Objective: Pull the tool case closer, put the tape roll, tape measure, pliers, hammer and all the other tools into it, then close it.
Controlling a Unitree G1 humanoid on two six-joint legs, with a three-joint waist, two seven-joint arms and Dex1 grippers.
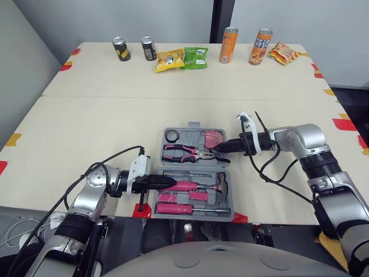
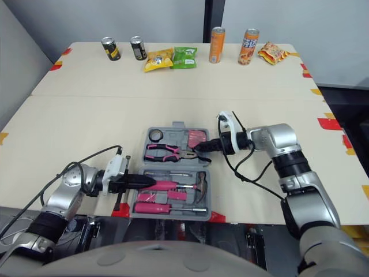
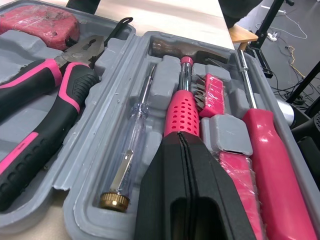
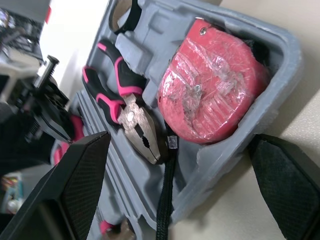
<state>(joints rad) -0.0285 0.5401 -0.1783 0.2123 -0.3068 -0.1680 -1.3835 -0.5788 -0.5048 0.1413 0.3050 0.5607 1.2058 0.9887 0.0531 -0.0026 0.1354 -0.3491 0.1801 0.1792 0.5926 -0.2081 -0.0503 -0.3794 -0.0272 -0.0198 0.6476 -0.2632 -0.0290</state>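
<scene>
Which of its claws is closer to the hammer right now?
The left. The left claw is at the end of the hammer handle, in the near half of the tool case. The right claw is open at the far half, by the tape measure.

Beige table point(image 1: 86, 121): open tool case point(image 1: 196, 166); cans point(image 1: 228, 45); snack packets point(image 1: 195, 57).

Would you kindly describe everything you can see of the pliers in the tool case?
The pliers have pink-and-black handles and a bare steel nose, closed. They lie flat in a moulded recess in the far half of the open grey tool case, handles towards the robot's left, nose beside the red tape measure. The open right claw is close but not gripping them.
</scene>
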